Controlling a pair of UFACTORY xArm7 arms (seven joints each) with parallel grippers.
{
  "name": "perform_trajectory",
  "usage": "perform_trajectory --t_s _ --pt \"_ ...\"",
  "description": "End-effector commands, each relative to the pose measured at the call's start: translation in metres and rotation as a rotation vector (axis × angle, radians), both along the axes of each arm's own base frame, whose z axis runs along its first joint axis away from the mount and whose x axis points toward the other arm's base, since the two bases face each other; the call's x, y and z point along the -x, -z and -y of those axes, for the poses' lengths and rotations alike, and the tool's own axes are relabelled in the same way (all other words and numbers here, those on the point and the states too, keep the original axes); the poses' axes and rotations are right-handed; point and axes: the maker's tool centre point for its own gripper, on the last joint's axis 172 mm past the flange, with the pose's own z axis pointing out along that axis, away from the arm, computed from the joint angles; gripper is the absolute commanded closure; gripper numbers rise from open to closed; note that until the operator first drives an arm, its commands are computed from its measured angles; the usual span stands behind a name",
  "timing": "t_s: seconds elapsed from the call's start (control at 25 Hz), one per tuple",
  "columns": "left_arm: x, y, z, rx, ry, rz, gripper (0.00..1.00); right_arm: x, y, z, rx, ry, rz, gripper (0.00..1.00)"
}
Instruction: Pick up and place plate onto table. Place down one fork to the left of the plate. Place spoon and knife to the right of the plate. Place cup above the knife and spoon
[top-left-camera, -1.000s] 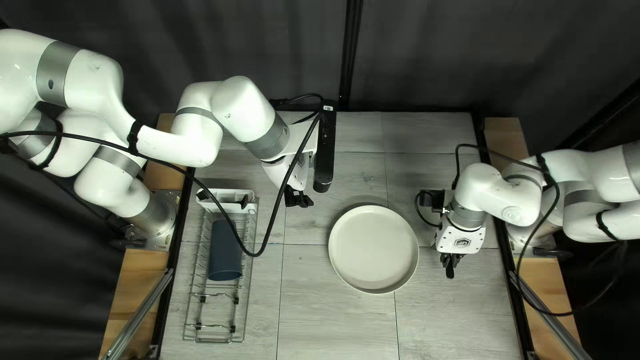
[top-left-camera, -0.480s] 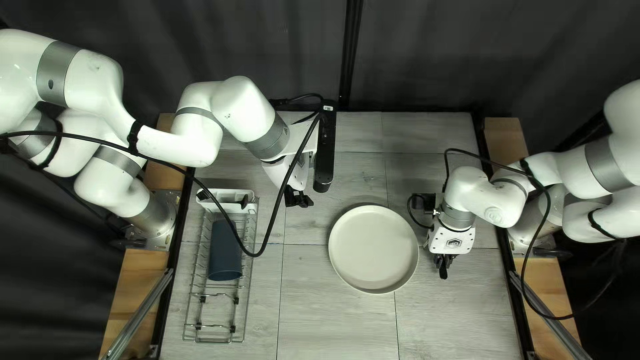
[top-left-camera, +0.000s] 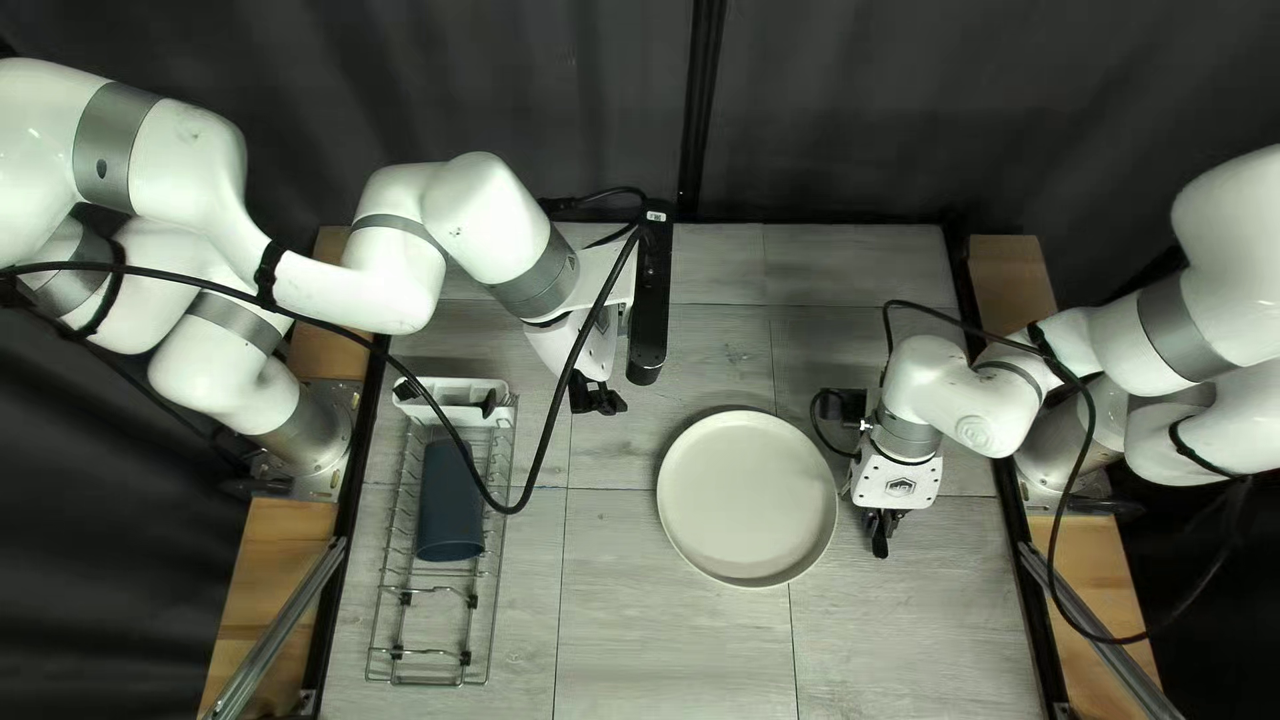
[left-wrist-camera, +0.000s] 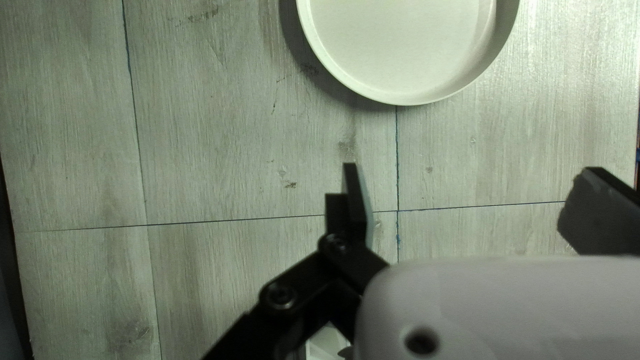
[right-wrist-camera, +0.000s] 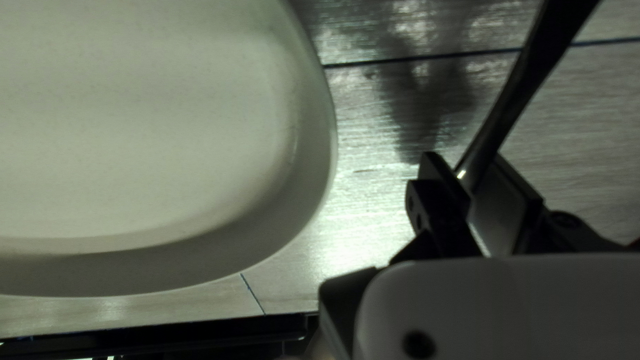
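My left arm is reaching over the table's far half, the left gripper (top-left-camera: 599, 398) holding its fingers apart; my right arm is bending low, the right gripper (top-left-camera: 880, 544) clamping one dark utensil (right-wrist-camera: 501, 123) beside the plate (top-left-camera: 747, 498). One plate is lying on the grey wood-look table (top-left-camera: 667, 640), and one blue cup (top-left-camera: 451, 514) is resting in one wire rack (top-left-camera: 430, 684). Dark curtains (top-left-camera: 427, 107) are hanging behind.

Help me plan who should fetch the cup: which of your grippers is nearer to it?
Left. In the top left view, my left gripper is above and to the right of the cup, short of the plate; my right gripper is much farther right, past the plate.
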Motion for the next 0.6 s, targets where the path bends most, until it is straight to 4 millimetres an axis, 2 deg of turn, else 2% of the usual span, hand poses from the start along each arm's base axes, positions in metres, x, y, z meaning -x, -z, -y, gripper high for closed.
perform_trajectory --t_s 0.04,0.16,0.28,0.36,0.44,0.52,0.6 --pt "0.000 0.000 0.000 0.000 0.000 0.000 0.00 -0.001 -0.012 0.002 0.018 0.001 0.011 0.00" --pt "0.000 0.000 0.000 0.000 0.000 0.000 0.00 -0.006 -0.034 0.003 0.069 -0.020 0.009 0.00" --pt "0.000 0.000 0.000 0.000 0.000 0.000 0.00 -0.012 -0.066 0.009 0.153 -0.063 -0.007 0.00" --pt "0.000 0.000 0.000 0.000 0.000 0.000 0.00 -0.016 -0.092 0.011 0.230 -0.124 -0.022 0.00" --pt "0.000 0.000 0.000 0.000 0.000 0.000 0.00 -0.017 -0.117 0.006 0.323 -0.252 -0.027 0.00" --pt "0.000 0.000 0.000 0.000 0.000 0.000 0.00 -0.017 -0.132 -0.001 0.389 -0.340 -0.019 0.00" --pt "0.000 0.000 0.000 0.000 0.000 0.000 0.00 -0.018 -0.134 -0.004 0.396 -0.347 -0.017 0.00"
